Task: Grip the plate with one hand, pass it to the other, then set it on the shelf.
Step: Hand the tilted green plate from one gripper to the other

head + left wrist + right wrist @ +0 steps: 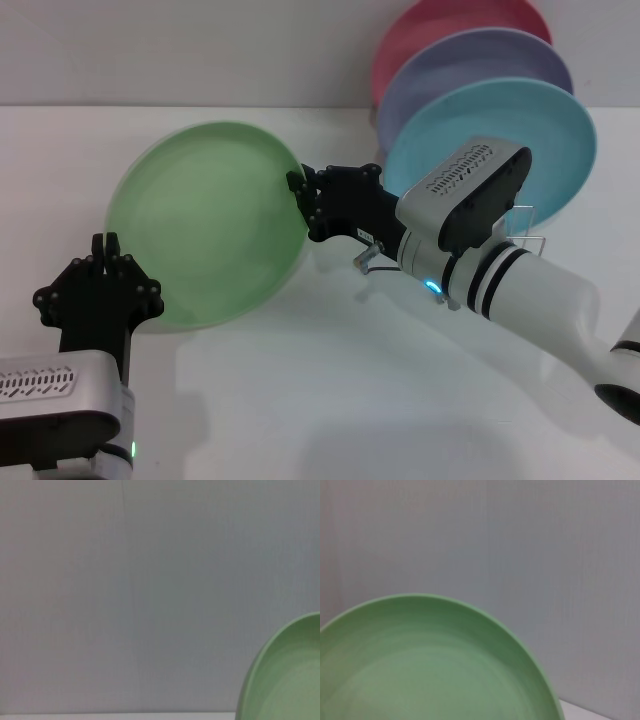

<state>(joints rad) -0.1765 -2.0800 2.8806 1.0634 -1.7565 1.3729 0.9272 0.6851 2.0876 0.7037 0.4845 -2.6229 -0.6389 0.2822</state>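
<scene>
The light-green plate [205, 225] is held upright above the white table. My right gripper [303, 195], black on a white black-ringed arm, is shut on the plate's right rim. The plate fills the lower part of the right wrist view [430, 665]. My left gripper [105, 245], black on a silver-grey wrist with a green light, is nearly shut, on the plate's lower left rim. Only a corner of the plate shows in the left wrist view [287, 675]. The wire shelf [530, 235] shows as a bit of silver wire behind my right arm.
A light-blue plate [540, 130], a lavender plate [480, 65] and a pink plate [450, 25] stand upright in the shelf at the back right. My right arm's grey housing [470, 190] covers the shelf's front. A pale wall lies behind.
</scene>
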